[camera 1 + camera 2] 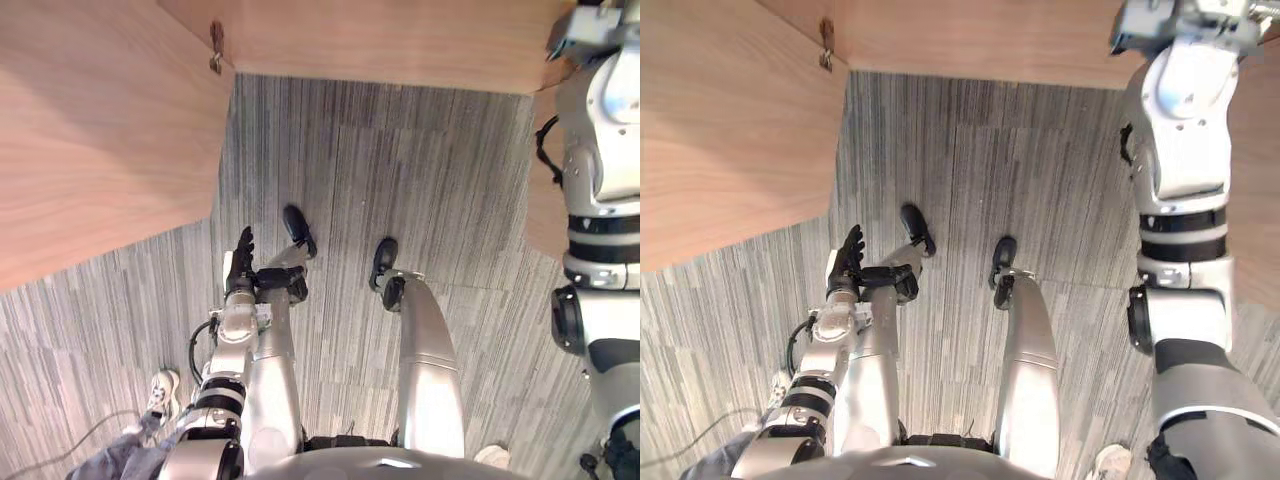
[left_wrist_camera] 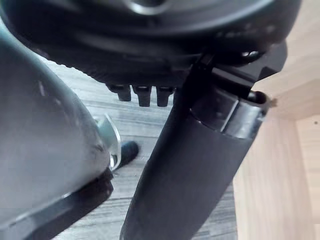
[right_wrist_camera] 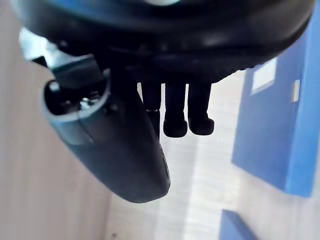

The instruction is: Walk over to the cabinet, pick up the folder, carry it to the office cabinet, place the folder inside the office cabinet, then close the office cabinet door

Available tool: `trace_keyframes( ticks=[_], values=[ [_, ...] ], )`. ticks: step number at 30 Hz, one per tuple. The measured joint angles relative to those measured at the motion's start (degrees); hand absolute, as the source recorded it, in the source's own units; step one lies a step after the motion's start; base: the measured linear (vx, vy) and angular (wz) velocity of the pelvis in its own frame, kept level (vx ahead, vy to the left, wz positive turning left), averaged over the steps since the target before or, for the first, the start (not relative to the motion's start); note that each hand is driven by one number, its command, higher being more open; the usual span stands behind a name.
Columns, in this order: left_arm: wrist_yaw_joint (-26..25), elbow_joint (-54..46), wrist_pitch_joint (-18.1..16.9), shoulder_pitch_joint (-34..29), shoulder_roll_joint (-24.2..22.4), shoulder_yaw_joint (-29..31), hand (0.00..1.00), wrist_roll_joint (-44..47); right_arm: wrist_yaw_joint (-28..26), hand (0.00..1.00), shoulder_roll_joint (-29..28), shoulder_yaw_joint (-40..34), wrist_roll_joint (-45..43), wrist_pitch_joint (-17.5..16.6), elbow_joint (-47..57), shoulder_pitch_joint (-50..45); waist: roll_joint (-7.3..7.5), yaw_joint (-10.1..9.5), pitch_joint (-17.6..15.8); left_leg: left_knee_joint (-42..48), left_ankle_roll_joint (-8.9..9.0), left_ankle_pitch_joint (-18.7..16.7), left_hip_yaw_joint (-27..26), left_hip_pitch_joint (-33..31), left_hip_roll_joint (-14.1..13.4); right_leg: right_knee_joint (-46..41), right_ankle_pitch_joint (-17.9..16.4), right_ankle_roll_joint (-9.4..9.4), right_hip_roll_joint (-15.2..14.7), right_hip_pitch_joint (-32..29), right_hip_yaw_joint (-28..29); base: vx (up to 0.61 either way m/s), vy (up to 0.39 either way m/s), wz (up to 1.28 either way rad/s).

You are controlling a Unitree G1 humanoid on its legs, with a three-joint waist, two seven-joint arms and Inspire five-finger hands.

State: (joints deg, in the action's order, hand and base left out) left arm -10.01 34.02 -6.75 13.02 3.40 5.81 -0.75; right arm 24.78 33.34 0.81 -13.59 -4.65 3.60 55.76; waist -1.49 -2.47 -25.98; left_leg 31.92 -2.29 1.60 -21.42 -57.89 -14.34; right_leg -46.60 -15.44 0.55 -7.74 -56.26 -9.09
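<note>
A blue folder (image 3: pixel 280 125) with a white label stands upright inside the light wooden cabinet, a short way past my right hand (image 3: pixel 125 160). That hand is closed: its fingers (image 3: pixel 175 117) reach toward the folder without touching it, and nothing lies between them and the thumb. The corner of a second blue folder (image 3: pixel 237 227) lies close by. My right arm is raised to the cabinet's upper right. My left hand (image 1: pixel 240 262) hangs open and idle beside my leg, above the grey carpet.
The open wooden cabinet door (image 1: pixel 100 130) stands at my left, its metal hinge (image 1: pixel 215 50) at the corner. The cabinet's front edge (image 1: pixel 400 40) runs across ahead. A person's white shoes (image 1: pixel 160 390) (image 1: pixel 492 455) stand behind me on the striped grey carpet (image 1: pixel 420 180).
</note>
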Motion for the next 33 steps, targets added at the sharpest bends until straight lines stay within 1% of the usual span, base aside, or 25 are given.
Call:
trace_keyframes(
  ticks=[2, 4, 6, 7, 9, 10, 11, 12, 14, 16, 18, 19, 20, 22, 23, 24, 25, 26, 29, 30, 32, 33],
  values=[
    [0.42, 0.09, 0.69, 0.13, -0.69, 0.05, 1.0, -0.1, -0.54, 0.0, -0.58, 0.0, 0.36, -1.35, 6.01, -3.81, -0.01, 0.14, 0.08, 0.31, 0.15, -0.62, -0.01, 2.21, -0.07, 0.31, -0.34, -0.1, 0.04, 2.42, 0.02, 0.05, 0.03, -0.07],
    [0.45, 1.18, 0.91, 0.16, -1.35, 0.2, 1.0, -0.89, -1.11, 0.0, -2.5, -0.08, 3.12, -2.63, 10.81, -8.33, 0.06, 0.19, 1.28, 0.28, 0.37, -1.24, 0.03, 3.88, -0.25, 1.53, -0.35, -0.13, 0.42, 4.52, -0.03, 0.08, 0.026, -0.08],
    [0.47, 2.99, 1.26, -0.39, -1.73, 0.62, 1.0, -1.76, -2.37, 0.0, -6.64, 0.14, 5.98, -3.54, 15.53, -16.47, 0.79, 0.44, 3.95, -0.22, 0.4, -1.81, 0.04, 6.1, -0.42, 3.83, -0.29, -0.35, 1.0, 7.43, -0.06, 0.15, 0.051, -0.1],
    [0.49, 3.72, 1.25, -0.41, -1.97, 1.08, 1.0, -2.22, -2.58, 0.0, -7.78, 0.41, 6.95, -3.73, 16.23, -18.68, 1.02, 0.64, 4.55, -0.43, 0.44, -1.99, 0.02, 6.78, -0.45, 4.55, -0.18, -0.49, 1.16, 8.32, -0.09, 0.19, 0.073, -0.11],
    [0.26, 6.52, 1.8, -0.49, -3.18, 3.7, 1.0, -3.14, -4.08, 0.0, -12.44, 2.75, 8.36, -4.04, 17.04, -27.33, 1.97, 1.22, 5.81, -1.04, 0.77, -3.1, -0.14, 11.15, -0.72, 7.83, 0.14, -0.98, 1.85, 13.59, 0.06, 0.19, 0.077, -0.15],
    [0.25, 7.24, 2.04, -0.65, -3.58, 4.23, 1.0, -3.79, -4.59, 0.0, -13.5, 3.56, 9.12, -4.06, 17.04, -29.78, 2.19, 1.37, 6.41, -1.28, 0.82, -3.43, -0.21, 12.15, -0.68, 8.63, 0.22, -1.12, 1.94, 14.72, 0.11, 0.17, 0.06, -0.15],
    [0.03, 8.17, 2.38, -1.06, -3.92, 4.61, 1.0, -4.53, -5.43, 0.0, -14.93, 5.22, 9.15, -4.08, 17.02, -33.44, 2.43, 1.59, 7.42, -1.88, 1.06, -3.8, -0.4, 13.7, -0.57, 10.03, 0.38, -1.4, 2.1, 16.62, 0.14, 0.22, 0.073, -0.15],
    [-0.01, 9.12, 2.92, -2.17, -4.29, 4.61, 1.0, -5.75, -7.47, 0.0, -17.56, 7.87, 9.65, -4.09, 16.91, -39.43, 2.7, 2.06, 9.13, -2.96, 1.14, -4.18, -0.9, 16.25, -0.42, 12.5, 0.81, -1.92, 2.44, 19.41, 0.5, 0.23, 0.076, -0.17],
    [-0.02, 9.79, 3.12, -3.35, -4.49, 4.58, 1.0, -6.7, -9.28, 0.0, -20.34, 10.63, 10.28, -4.13, 16.31, -44.75, 3.11, 2.4, 10.04, -4.15, 1.51, -4.83, -1.66, 19.57, -0.27, 14.87, 1.26, -2.36, 2.74, 22.36, 1.33, 0.22, 0.084, -0.25],
    [0.04, 12.07, 3.4, -4.63, -4.08, 4.02, 1.0, -6.81, -11.56, 0.0, -23.33, 13.39, 10.6, -4.58, 12.94, -50.81, 3.88, 2.63, 11.59, -6.17, 1.8, -5.02, -1.6, 24.22, 0.54, 17.94, 2.09, -2.98, 2.82, 26.53, 3.09, 0.2, 0.084, -0.45],
    [0.06, 15.35, 3.55, -5.73, -3.39, 3.32, 1.0, -8.62, -13.64, 0.0, -24.79, 14.05, 11.47, -4.7, 6.71, -54.73, 4.04, 2.87, 13.68, -9.03, 2.1, -5.16, -1.37, 28.04, 1.69, 22.13, 3.76, -3.47, 3.29, 30.16, 5.08, 0.22, 0.099, -0.53],
    [0.05, 16.39, 3.57, -5.83, -3.18, 2.91, 1.0, -8.97, -13.79, 0.0, -24.91, 13.93, 11.48, -4.71, 4.79, -55.52, 3.97, 3.0, 14.11, -9.78, 2.14, -5.14, -1.3, 28.92, 1.87, 23.41, 4.34, -3.57, 3.42, 31.07, 5.55, 0.16, 0.097, -0.48],
    [0.15, 18.07, 3.67, -6.04, -2.56, 1.95, 1.0, -9.42, -14.17, 0.0, -25.01, 13.63, 12.83, -4.66, 0.46, -56.79, 3.94, 3.1, 14.76, -11.4, 2.4, -4.98, -1.29, 30.67, 2.27, 26.07, 5.69, -3.91, 3.61, 32.8, 6.51, 0.14, 0.092, -0.41],
    [0.38, 19.87, 3.78, -6.24, -1.78, 1.57, 1.0, -11.11, -14.68, 0.0, -25.41, 13.03, 15.38, -4.36, -7.08, -57.35, 3.95, 3.46, 14.91, -13.81, 3.4, -4.34, -1.36, 33.46, 2.96, 29.8, 7.7, -4.38, 3.77, 35.69, 7.79, 0.11, 0.087, -0.37],
    [0.43, 20.37, 3.85, -6.65, -1.27, 1.46, 1.0, -11.23, -15.0, 0.0, -26.15, 11.68, 16.35, -4.08, -12.83, -57.57, 3.93, 3.79, 15.04, -15.59, 3.81, -4.01, -1.62, 35.44, 3.58, 32.16, 8.77, -4.71, 3.85, 37.67, 8.19, 0.07, 0.068, -0.26],
    [0.42, 20.36, 3.84, -7.38, -0.68, 1.38, 1.0, -11.29, -15.04, 0.0, -27.07, 10.51, 17.04, -3.2, -18.25, -57.88, 3.91, 3.94, 15.37, -17.01, 4.16, -3.7, -1.85, 37.2, 4.0, 33.94, 9.71, -4.91, 3.78, 39.45, 8.58, 0.06, 0.066, -0.2],
    [0.42, 20.36, 3.86, -7.83, -0.32, 1.35, 1.0, -11.34, -15.03, 0.0, -27.55, 9.77, 17.78, -2.75, -20.73, -58.09, 3.94, 3.94, 15.86, -17.67, 4.19, -3.58, -2.09, 37.97, 4.17, 34.7, 10.15, -5.0, 3.78, 40.05, 8.87, 0.05, 0.077, -0.2],
    [0.41, 20.43, 3.88, -8.61, 0.4, 1.3, 1.0, -11.49, -15.13, 1.0, -28.1, 9.06, 18.34, -2.21, -25.17, -58.54, 3.94, 3.92, 16.69, -19.05, 4.34, -3.19, -2.75, 39.53, 4.47, 36.4, 11.1, -5.08, 3.75, 41.43, 9.32, 0.05, 0.077, -0.24],
    [0.38, 21.45, 3.92, -10.26, 1.94, 1.28, 1.0, -12.41, -15.54, 1.0, -28.83, 7.94, 19.63, -1.65, -34.33, -59.78, 3.75, 3.95, 19.12, -23.29, 4.86, -1.62, -3.39, 43.58, 5.51, 40.26, 13.25, -4.93, 3.72, 44.75, 10.2, 0.02, 0.049, -0.2],
    [0.41, 21.57, 4.06, -10.59, 2.08, 1.27, 1.0, -12.47, -15.61, 1.0, -29.06, 7.25, 20.29, -1.52, -35.91, -60.01, 3.68, 3.95, 19.72, -24.2, 4.9, -1.28, -3.4, 44.22, 5.75, 40.74, 13.49, -4.99, 3.69, 45.17, 10.37, -0.01, 0.029, -0.14],
    [0.57, 21.59, 4.31, -11.58, 2.22, 1.19, 1.0, -13.4, -15.72, 1.0, -29.13, 5.14, 20.29, -0.98, -40.65, -60.46, 3.38, 3.96, 21.52, -27.24, 4.92, 0.25, -3.38, 46.05, 6.59, 42.05, 14.37, -4.92, 3.6, 46.12, 10.68, -0.04, 0.03, -0.1],
    [0.85, 22.18, 4.3, -11.74, 2.27, 1.09, 1.0, -13.46, -15.61, 1.0, -29.22, 3.0, 20.27, -0.83, -44.17, -60.39, 3.37, 3.95, 21.62, -29.31, 4.86, 1.24, -3.36, 47.98, 7.24, 42.79, 14.71, -4.81, 3.45, 47.26, 10.79, -0.07, 0.036, -0.07]
  ],
)
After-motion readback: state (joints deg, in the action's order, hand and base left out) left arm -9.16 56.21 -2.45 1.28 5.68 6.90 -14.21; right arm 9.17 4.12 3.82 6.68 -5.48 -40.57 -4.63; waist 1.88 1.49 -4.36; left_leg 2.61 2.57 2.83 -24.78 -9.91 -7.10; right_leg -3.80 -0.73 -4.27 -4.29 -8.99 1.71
